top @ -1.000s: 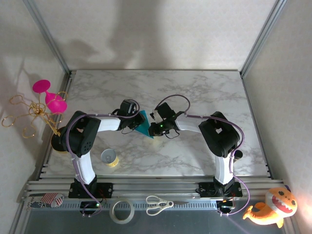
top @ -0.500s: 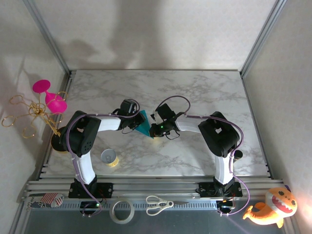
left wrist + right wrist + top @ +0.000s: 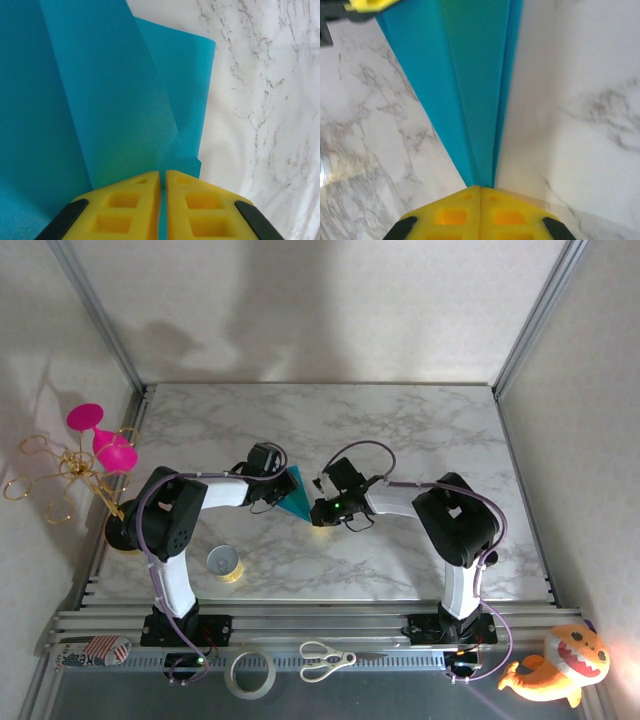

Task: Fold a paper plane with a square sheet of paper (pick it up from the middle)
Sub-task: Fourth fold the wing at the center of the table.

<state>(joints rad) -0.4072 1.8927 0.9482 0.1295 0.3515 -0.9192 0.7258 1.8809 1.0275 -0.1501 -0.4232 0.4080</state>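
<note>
The square sheet of paper is folded into a narrow, pointed teal paper plane [image 3: 293, 494], lying on the marble table between both arms. My left gripper [image 3: 274, 490] is slightly open and presses down on its wide end; in the left wrist view the yellow jaws [image 3: 163, 175] rest on the folded teal layers [image 3: 100, 100]. My right gripper [image 3: 317, 511] is shut on the pointed tip. In the right wrist view the paper plane [image 3: 470, 90] narrows down into the closed yellow jaws [image 3: 480, 189], with slanted creases running along it.
A yellow can stands on the marble table [image 3: 420, 430] near the left arm's base. Scissors [image 3: 325, 660] and a clear tape ring [image 3: 251, 673] lie on the front rail. Pink glasses on a gold rack [image 3: 100, 445] stand at the left, and an orange plush toy [image 3: 560, 665] sits at the front right.
The right gripper has shifted slightly right and toward the near edge, sliding along the paper to its tip. The left gripper has stayed in place, still pressing down.
</note>
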